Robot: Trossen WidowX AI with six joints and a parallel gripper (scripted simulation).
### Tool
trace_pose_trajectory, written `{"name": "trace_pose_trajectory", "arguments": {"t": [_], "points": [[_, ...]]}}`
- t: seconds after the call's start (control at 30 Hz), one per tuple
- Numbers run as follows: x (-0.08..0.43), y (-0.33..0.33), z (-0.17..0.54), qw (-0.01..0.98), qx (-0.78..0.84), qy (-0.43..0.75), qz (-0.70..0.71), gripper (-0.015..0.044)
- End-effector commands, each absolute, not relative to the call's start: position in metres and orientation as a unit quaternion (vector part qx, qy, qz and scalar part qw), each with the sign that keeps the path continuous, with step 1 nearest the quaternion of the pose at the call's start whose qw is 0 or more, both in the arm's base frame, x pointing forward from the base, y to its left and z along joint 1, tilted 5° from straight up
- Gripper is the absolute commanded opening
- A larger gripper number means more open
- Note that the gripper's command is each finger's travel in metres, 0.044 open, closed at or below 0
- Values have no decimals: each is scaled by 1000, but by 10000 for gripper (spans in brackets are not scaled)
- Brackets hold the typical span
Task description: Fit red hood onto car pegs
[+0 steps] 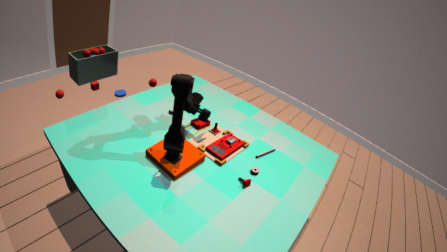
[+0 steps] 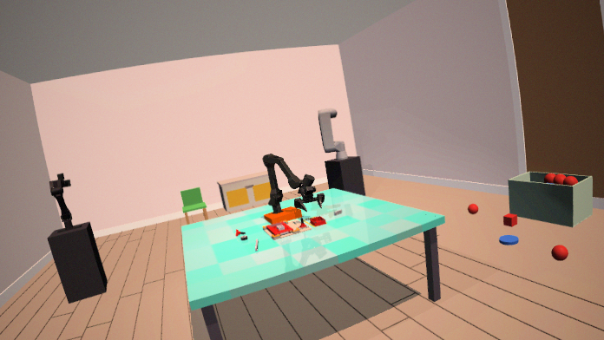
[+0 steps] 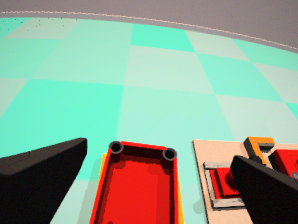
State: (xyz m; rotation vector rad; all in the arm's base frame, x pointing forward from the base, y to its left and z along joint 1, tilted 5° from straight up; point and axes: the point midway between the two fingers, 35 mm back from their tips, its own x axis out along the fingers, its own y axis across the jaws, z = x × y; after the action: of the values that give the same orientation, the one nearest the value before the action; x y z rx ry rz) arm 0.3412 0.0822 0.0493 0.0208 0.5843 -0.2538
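Above the bench [image 1: 244,212] [image 2: 243,260] [image 3: 155,65], the gripper [image 2: 310,206] [image 3: 161,155] hangs wide open with nothing between its fingers, over the red hood [image 1: 200,123] [image 2: 318,221] [image 3: 142,192], which lies hollow side up near the jig [image 1: 221,162] [image 3: 200,150], apart from the chassis [image 1: 221,148] [image 2: 278,229] [image 3: 287,161] with its engine block [image 1: 230,140] [image 2: 281,226].

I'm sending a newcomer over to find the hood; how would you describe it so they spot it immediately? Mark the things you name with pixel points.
On the green checkered table [image 1: 244,209] [image 2: 243,277], find the orange base [image 1: 189,161] [image 2: 286,215] under the black arm. Close by lies the hood [image 1: 200,124] [image 2: 318,221] [image 3: 142,190], a small red open tray shape. Unlike the red chassis [image 1: 221,151] [image 2: 278,229], it carries no engine block and shows dark-ringed corner holes.
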Motion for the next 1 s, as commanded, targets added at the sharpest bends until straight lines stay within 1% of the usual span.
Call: {"name": "trace_pose_trajectory", "arguments": {"t": [0.0,0.97], "points": [[340,84,44,949,13,291,-123,440],[343,86,28,950,15,287,-123,440]]}}
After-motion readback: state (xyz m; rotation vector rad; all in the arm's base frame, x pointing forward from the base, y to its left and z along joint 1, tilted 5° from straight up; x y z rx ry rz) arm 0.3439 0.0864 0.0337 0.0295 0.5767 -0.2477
